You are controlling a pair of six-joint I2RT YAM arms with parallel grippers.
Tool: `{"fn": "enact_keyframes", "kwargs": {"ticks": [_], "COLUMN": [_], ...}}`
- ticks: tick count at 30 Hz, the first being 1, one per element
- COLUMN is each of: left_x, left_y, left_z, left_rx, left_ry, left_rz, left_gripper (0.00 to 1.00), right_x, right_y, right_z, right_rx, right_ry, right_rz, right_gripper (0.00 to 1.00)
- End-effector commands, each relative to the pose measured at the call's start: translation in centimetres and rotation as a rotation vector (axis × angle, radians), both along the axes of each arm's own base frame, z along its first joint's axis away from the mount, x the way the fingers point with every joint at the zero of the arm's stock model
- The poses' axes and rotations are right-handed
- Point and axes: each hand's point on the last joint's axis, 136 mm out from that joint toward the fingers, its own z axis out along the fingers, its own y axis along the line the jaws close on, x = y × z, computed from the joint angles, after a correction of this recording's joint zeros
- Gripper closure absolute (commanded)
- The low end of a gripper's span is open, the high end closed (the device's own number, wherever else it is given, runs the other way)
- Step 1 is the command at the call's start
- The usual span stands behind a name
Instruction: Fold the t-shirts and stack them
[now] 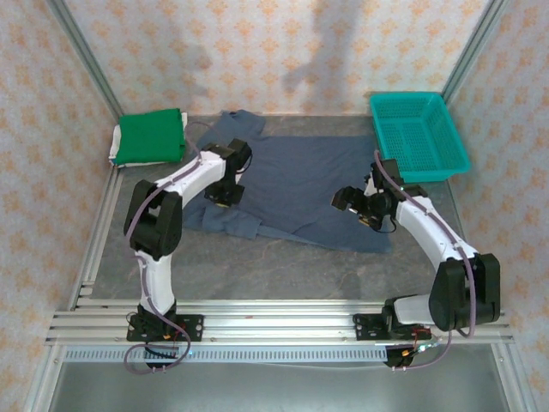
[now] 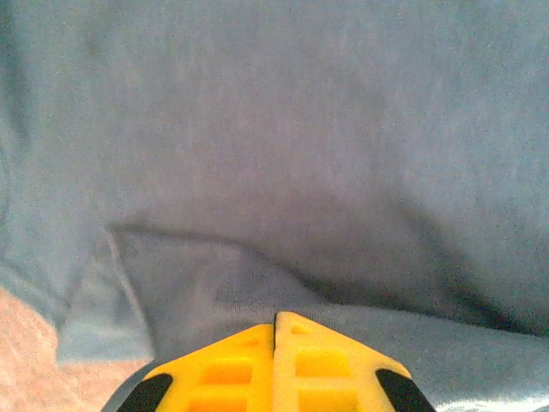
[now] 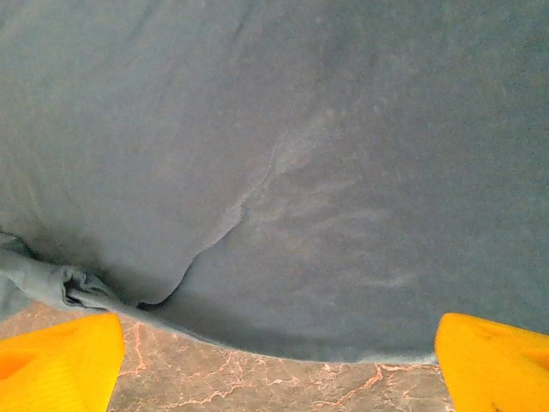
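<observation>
Nearest to me is the bare grey stone of the table (image 1: 283, 266), and on it the near hem of the slate-blue t-shirt (image 1: 300, 180), which lies spread flat across the middle with its collar towards the far left.

My right claw (image 1: 358, 204) hangs low over the near right corner of that shirt. From its wrist, my right claw (image 3: 276, 360) has its two yellow fingers (image 3: 60, 360) standing wide apart with nothing between them, one at each bottom corner of the view. The shirt's hem (image 3: 300, 348) runs just beyond them over the marbled tabletop, and a small bunched fold (image 3: 77, 287) of cloth sits to the left.

A little farther off, my left claw (image 1: 225, 193) is down on the left part of the shirt, near its sleeve. From its wrist, my left claw (image 2: 274, 319) has both yellow fingers (image 2: 232, 360) pressed flat together, and the slate-blue t-shirt (image 2: 300, 129) creases in towards their tips, so they are clamped on a fold of it. A bit of table shows at the bottom left.

At the far left corner the green t-shirt (image 1: 153, 136) lies folded on top of the white t-shirt (image 1: 115, 148), of which an edge peeks out on the left. This stack is just beside the blue shirt's collar.

At the far right stands a teal basket (image 1: 410, 98), its near left corner close to the blue shirt's edge
</observation>
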Motion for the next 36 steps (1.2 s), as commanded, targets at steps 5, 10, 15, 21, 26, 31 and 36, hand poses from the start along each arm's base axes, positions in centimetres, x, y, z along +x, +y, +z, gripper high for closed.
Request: {"fn": "enact_keyframes", "kwargs": {"ticks": [5, 10, 15, 21, 26, 31, 36], "left_x": [4.1, 4.6, 1.0, -1.9, -0.4, 0.7, 0.5], "left_y": [-0.3, 0.0, 1.3, 4.3, 4.3, 4.1, 5.1], "left_z": [1.3, 6.4, 9.1, 5.2, 3.9, 1.5, -0.4], "left_rx": [0.018, -0.056, -0.275, -0.558, -0.716, -0.732, -0.647], "left_ry": [-0.020, -0.177, -0.269, -0.271, -0.302, -0.269, -0.236], "left_rz": [-0.018, 0.127, 0.331, 0.559, 0.621, 0.642, 0.656], "left_gripper": [0.74, 0.40, 0.35, 0.39, 0.49, 0.54, 0.56], "right_x": [-0.1, -0.4, -1.2, -1.6, -1.7, -2.1, -2.4], "right_y": [-0.3, -0.7, -1.1, -0.9, -1.0, -1.6, -2.0], "right_z": [-1.5, -1.0, -0.1, 0.4, 0.4, -0.1, 0.3], "right_rx": [-0.033, -0.051, -0.066, -0.046, -0.048, -0.068, -0.047], "right_ry": [0.026, 0.017, -0.008, -0.018, -0.018, -0.001, -0.012], "right_rz": [0.016, 0.014, 0.004, 0.006, 0.009, -0.003, -0.031], "right_gripper": [0.07, 0.07, 0.07, 0.07, 0.07, 0.06, 0.06]}}
